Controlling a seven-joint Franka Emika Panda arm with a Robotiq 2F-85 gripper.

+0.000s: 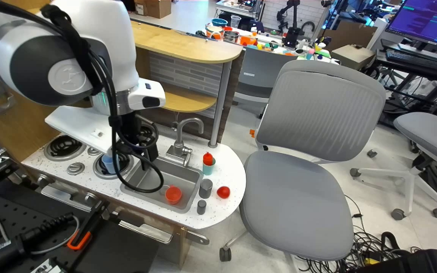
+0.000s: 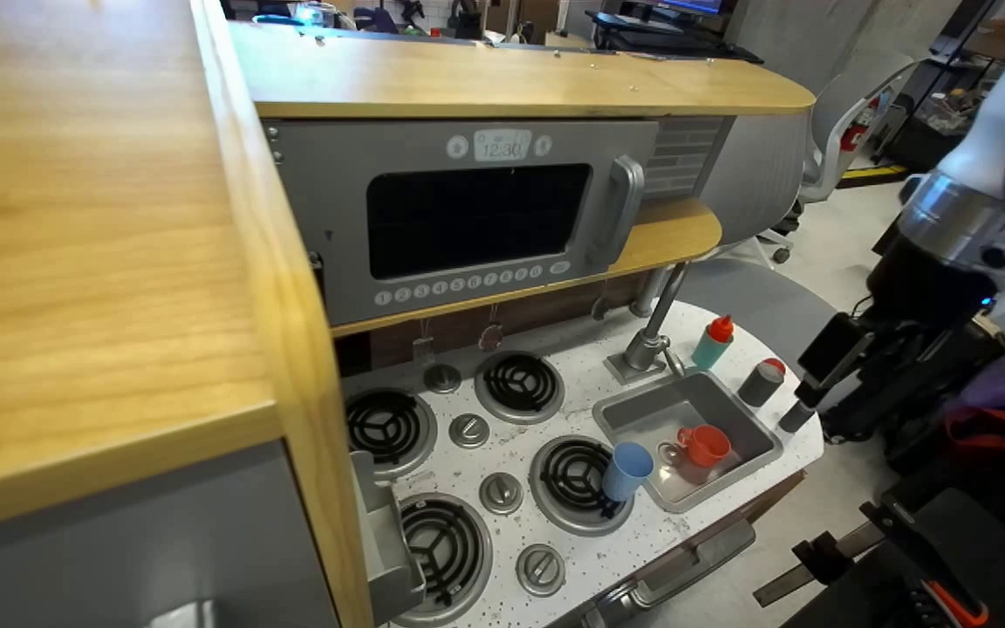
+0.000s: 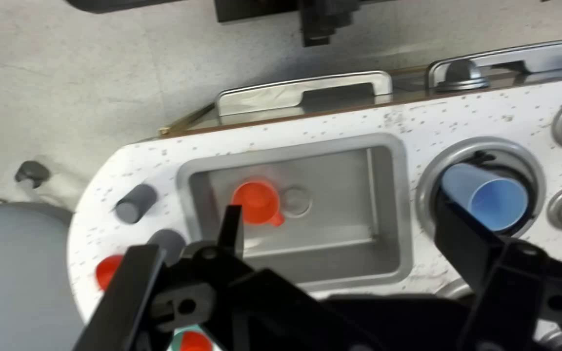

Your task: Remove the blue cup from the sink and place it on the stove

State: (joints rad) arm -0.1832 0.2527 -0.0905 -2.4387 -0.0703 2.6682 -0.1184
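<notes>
The blue cup stands on the stove burner nearest the sink, with its mouth up. It also shows in an exterior view and in the wrist view. The burner has a black coil and a metal ring. The grey sink beside it holds a red cup with a handle; the red cup also shows in both exterior views. My gripper is open and empty, above the counter and sink. One finger overlaps the blue cup's edge in the wrist view, but I see no grip on it.
A faucet rises behind the sink. A teal bottle with a red top, grey cylinders and a red round object stand at the counter's rounded end. A microwave and wooden shelf are above the stove.
</notes>
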